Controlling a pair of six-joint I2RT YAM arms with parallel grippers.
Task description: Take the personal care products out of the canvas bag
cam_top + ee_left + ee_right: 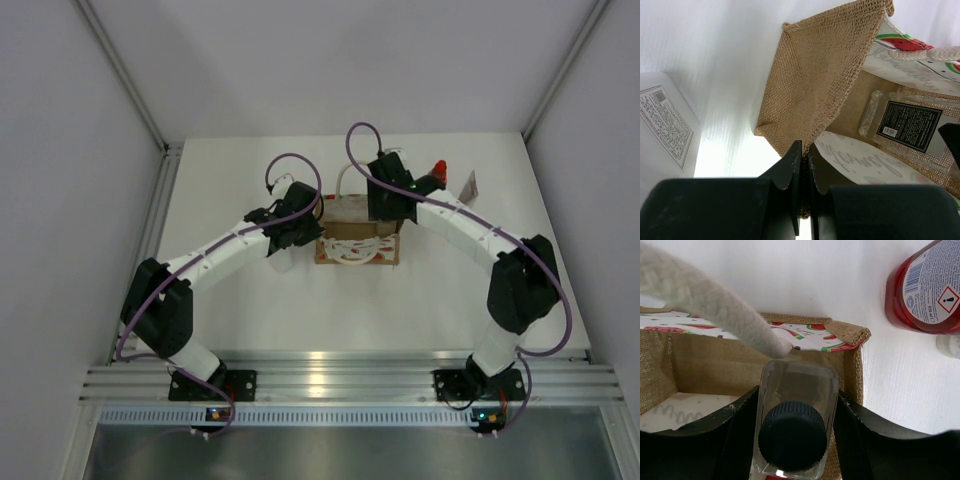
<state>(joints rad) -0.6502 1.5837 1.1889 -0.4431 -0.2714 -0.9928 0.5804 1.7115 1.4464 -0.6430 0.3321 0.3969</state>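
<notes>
Canvas bag (357, 246): tan burlap, cream rope handles, red-and-white print; mouth open, on desk (300, 310). Clear bottle (797, 382), dark cap: in bag mouth, clamped between right gripper (796, 412) jaws. Red bottle (925, 285): on desk near bag.

There is one bag (357, 240) with two rope handles (352, 256), and there are two arms, each with one gripper: a left gripper (804, 150) and a right gripper (796, 401). Two bottles show plainly, one red bottle (925, 287) and one clear bottle (795, 382) with one dark cap (792, 436). There are also one white item (665, 120) bearing one printed label and one flat grey thing (470, 184); their kind cannot be told.
</notes>
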